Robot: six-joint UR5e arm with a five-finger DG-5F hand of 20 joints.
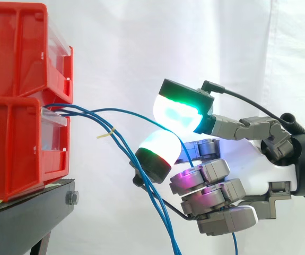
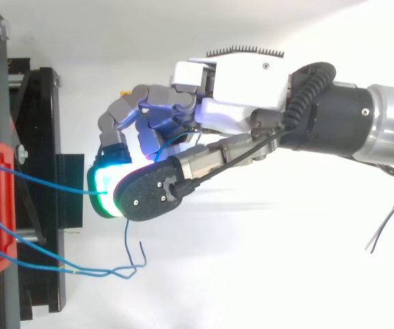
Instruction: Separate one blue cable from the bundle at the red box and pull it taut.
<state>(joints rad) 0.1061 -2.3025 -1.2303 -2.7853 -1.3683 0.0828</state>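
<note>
While two glowing fingertips (image 1: 180, 112) pinched one thin blue cable (image 2: 46, 179) between them, the robot hand (image 1: 255, 170) stood to the right of the stacked red plastic bins (image 1: 19, 106).
The pinched cable came out at the front of the lower bin and ran in a soft arc to the pads, apart from the other blue cables (image 1: 115, 142). Those hung loosely from the same bin down to the lower right, passing just beside the lower pad, and a small yellow tie (image 1: 105, 135) sat on them. The remaining fingers were curled near the palm. The bins rested on a black metal stand (image 1: 30, 212) before a white curtain (image 1: 141, 42).
</note>
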